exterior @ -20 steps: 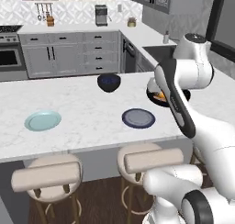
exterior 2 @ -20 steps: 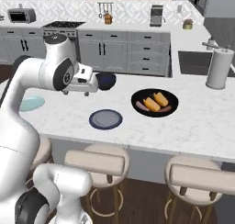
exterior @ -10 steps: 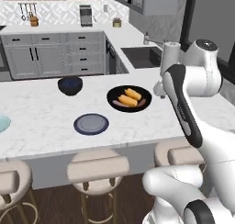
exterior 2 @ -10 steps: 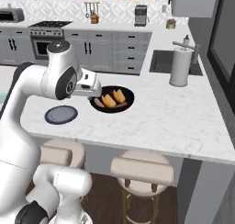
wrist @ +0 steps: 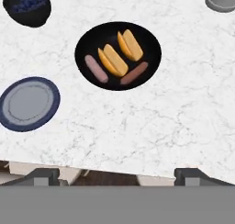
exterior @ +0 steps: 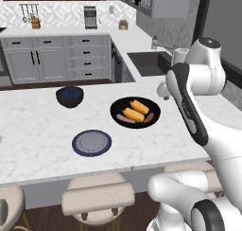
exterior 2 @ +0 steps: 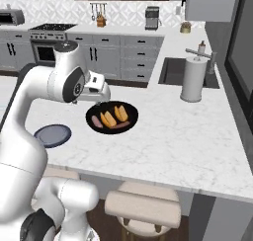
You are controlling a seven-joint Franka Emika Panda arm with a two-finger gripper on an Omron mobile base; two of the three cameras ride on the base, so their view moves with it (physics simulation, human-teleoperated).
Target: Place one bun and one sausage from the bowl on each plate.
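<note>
With the gripper [wrist: 117, 176] spread wide and empty, descend squarely over one bun [wrist: 112, 60] in the black bowl [wrist: 151, 38], avoiding the neighbouring sausage [wrist: 96, 68].

Open marble counter [wrist: 151, 126] is seen all round the black bowl [wrist: 151, 37], so it can be reached from above and from the near edge. The dark blue-grey plate [wrist: 29, 103] lies well apart to one side, the small dark-blue bowl [wrist: 27, 6] beyond it. A grey canister [exterior 2: 193, 79] stands farther off by the sink [exterior 2: 173, 71].
</note>
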